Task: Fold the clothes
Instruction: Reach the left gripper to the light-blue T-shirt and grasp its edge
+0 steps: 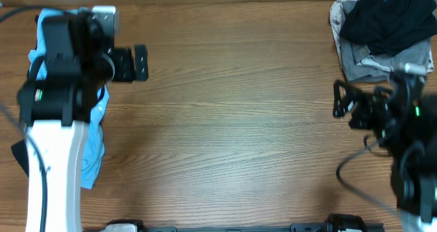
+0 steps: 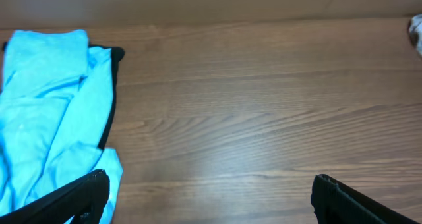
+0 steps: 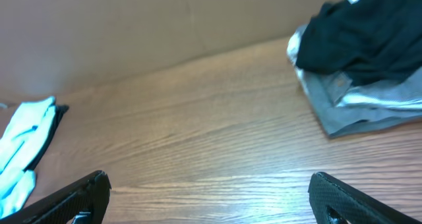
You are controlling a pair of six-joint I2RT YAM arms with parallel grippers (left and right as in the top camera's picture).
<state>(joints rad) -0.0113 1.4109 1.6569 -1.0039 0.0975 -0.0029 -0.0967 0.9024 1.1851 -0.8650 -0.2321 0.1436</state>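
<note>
From the overhead view, the left gripper (image 1: 136, 63) stood over the wooden table (image 1: 232, 136) near its left edge, its fingers apart and with nothing between them. The light blue T-shirt (image 1: 93, 153) lay bunched at the left edge, partly hidden under the left arm. The right gripper (image 1: 339, 101) hung at the right side, also spread, just in front of a pile at the far right corner: a black garment (image 1: 389, 17) on top of a grey garment (image 1: 362, 63).

In the left wrist view, the left gripper (image 2: 210, 183) was wide open and empty, and the light blue T-shirt (image 2: 53, 105) lay to its left in loose folds, not touched by either finger.

In the right wrist view, the right gripper (image 3: 208, 181) was wide open as well. The black garment (image 3: 369, 33) and the grey garment (image 3: 359, 102) were ahead and to the right, the light blue T-shirt (image 3: 23, 138) far to the left.

I judged that no cloth was in hand, so the step was to choose a garment. The next move probably called for the left gripper to reach to the light blue T-shirt, close on it, and draw it to the middle for spreading.
</note>
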